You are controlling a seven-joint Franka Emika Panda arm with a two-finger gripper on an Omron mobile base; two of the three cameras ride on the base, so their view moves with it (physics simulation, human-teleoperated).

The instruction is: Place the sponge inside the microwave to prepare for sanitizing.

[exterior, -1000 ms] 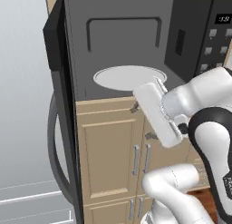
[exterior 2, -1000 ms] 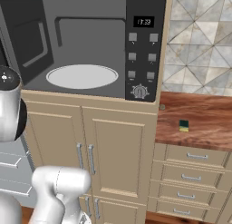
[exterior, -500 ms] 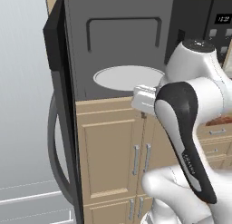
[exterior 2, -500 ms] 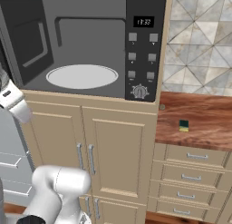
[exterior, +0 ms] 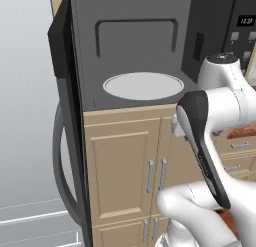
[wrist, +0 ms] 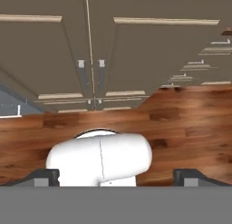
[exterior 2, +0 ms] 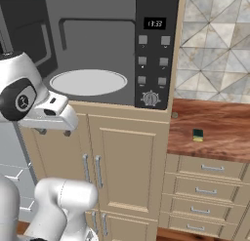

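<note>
Kitchen cabinetry [exterior 2: 127, 162] in beige fronts the workspace, with a wooden floor [wrist: 181, 123] below it in the hand view and a patterned tile backsplash [exterior 2: 215, 45] at the right. You face the microwave [exterior 2: 97, 45], built in above the cabinet doors; its door [exterior: 67, 126] stands swung wide at the left and the grey cavity is exposed, with nothing on the white turntable [exterior 2: 88, 82]. To the right of the control panel [exterior 2: 154, 50] lies a wooden counter [exterior 2: 219, 118], and the sponge [exterior 2: 197, 134] rests on it, well apart from the microwave and from the arm.

The gripper [wrist: 115, 175] hangs low in front of the cabinet doors and points down at the floor. Its fingertips [wrist: 45, 175] sit far apart at the two bottom corners of the hand view, so the fingers are spread, with nothing between them.

Judge the current step as the approach to pick-up: the opening is ready, the sponge is not yet grasped. The next move calls for you to swing the arm right, over the counter, align above the sponge and descend. Because the sponge is small, centre the fingers carefully before closing.
</note>
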